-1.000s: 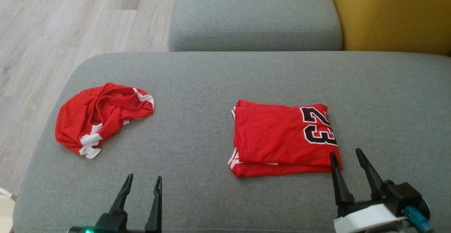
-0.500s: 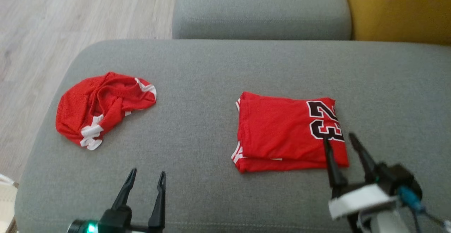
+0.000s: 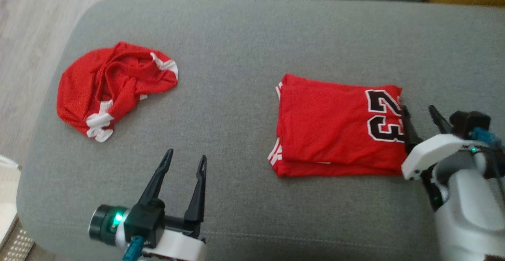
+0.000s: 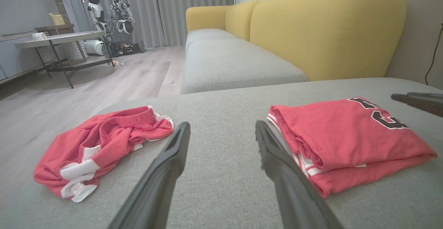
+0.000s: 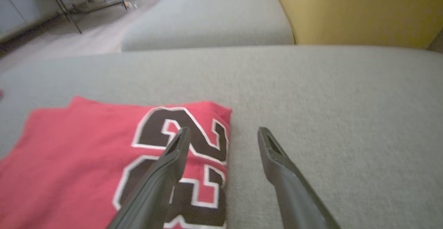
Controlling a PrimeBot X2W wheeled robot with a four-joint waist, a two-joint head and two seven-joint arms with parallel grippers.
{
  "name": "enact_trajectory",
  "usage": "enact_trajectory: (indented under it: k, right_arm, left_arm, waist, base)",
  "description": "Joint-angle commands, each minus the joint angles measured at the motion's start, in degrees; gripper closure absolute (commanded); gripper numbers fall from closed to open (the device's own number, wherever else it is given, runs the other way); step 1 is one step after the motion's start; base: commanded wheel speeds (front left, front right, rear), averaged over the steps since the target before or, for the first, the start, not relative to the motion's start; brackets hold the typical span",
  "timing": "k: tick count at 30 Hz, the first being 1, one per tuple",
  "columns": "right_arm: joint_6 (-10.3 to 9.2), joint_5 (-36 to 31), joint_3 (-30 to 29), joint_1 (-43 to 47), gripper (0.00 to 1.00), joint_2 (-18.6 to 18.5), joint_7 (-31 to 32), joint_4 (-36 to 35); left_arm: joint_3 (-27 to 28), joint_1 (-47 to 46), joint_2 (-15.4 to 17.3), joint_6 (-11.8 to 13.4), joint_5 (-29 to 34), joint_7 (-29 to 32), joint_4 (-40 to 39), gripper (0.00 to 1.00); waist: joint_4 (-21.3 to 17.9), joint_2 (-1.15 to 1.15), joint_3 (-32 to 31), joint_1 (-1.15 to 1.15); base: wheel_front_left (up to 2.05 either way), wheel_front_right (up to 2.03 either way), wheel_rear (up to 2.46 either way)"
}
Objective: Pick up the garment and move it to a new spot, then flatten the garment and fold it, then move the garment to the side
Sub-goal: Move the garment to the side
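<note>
A folded red garment (image 3: 335,127) with a black "23" lies flat on the grey cushion (image 3: 244,36), right of centre. My right gripper (image 3: 418,109) is open at its right edge. In the right wrist view (image 5: 224,129) one finger hangs over the number on the garment (image 5: 86,159) and the other over bare cushion. A second red garment (image 3: 110,83) with white trim lies crumpled at the far left. My left gripper (image 3: 186,154) is open and empty over the cushion's near part, between the crumpled garment (image 4: 100,146) and the folded garment (image 4: 346,132).
The cushion's left edge drops to a wood floor (image 3: 23,16). Behind it are another grey seat (image 4: 235,63) and a yellow sofa back (image 4: 325,25). A side table (image 4: 52,38) and small robots (image 4: 117,14) stand far off.
The head camera has tilted down, shifting the whole picture. My right gripper has moved forward from the folded garment's near right corner to beside the number. Both grippers have stayed open.
</note>
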Motion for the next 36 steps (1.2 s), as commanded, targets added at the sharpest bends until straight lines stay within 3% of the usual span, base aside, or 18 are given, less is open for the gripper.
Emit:
enact_trajectory:
  k: [1, 12, 20, 25, 31, 34, 36]
  right_arm:
    - [0.11, -1.15, 0.46, -1.79, 0.0, -1.02, 1.4, -0.44]
    - [0.11, -1.23, -1.22, -4.78, 0.0, 0.07, 7.83, 1.67]
    - [0.11, -1.89, -2.7, -1.63, 0.0, 0.9, 7.9, -8.28]
    - [0.11, -0.13, -0.25, 2.68, 0.0, 2.06, 13.25, -14.26]
    - [0.11, 2.03, 1.83, 6.07, 0.0, 1.84, 20.08, -16.66]
    - [0.11, 2.51, 2.37, 6.03, 1.0, 1.28, 21.31, -16.98]
    - [0.11, 3.02, 2.86, 5.73, 1.0, 0.72, 21.88, -16.98]
  left_arm:
    - [1.14, -2.79, -0.6, -0.11, 0.11, -0.52, -1.81, 0.0]
    - [0.07, -6.13, -0.88, -0.05, -0.17, -0.52, -1.14, 0.0]
    - [-0.25, -7.52, -0.88, 0.12, 0.26, -0.52, -0.98, 0.0]
    - [-0.51, -7.92, -0.89, 0.2, 0.18, -0.52, -0.76, 0.0]
    - [-0.72, -8.48, -0.74, -0.04, 0.05, -0.52, -0.65, 0.0]
    - [-0.63, -8.72, -0.64, 0.0, 0.06, -0.52, -0.66, 0.0]
    - [-0.64, -8.8, -0.62, 0.09, 0.14, -0.52, -0.74, 0.0]
  waist:
    - [0.7, 0.0, 1.94, -0.01]
    - [1.18, 0.0, 5.89, -0.01]
    - [0.4, 0.0, 6.98, -0.01]
    - [-0.06, 0.0, 7.17, -0.01]
    - [-0.27, 0.0, 7.43, -0.01]
    - [-0.4, 0.0, 7.63, -0.01]
    - [-0.58, 0.0, 7.81, -0.01]
  base:
    - [0.0, 0.0, 0.0]
    - [0.0, 0.0, 0.0]
    - [0.0, 0.0, 0.0]
    - [0.0, 0.0, 0.0]
    - [0.0, 0.0, 0.0]
    - [0.0, 0.0, 0.0]
    - [0.0, 0.0, 0.0]
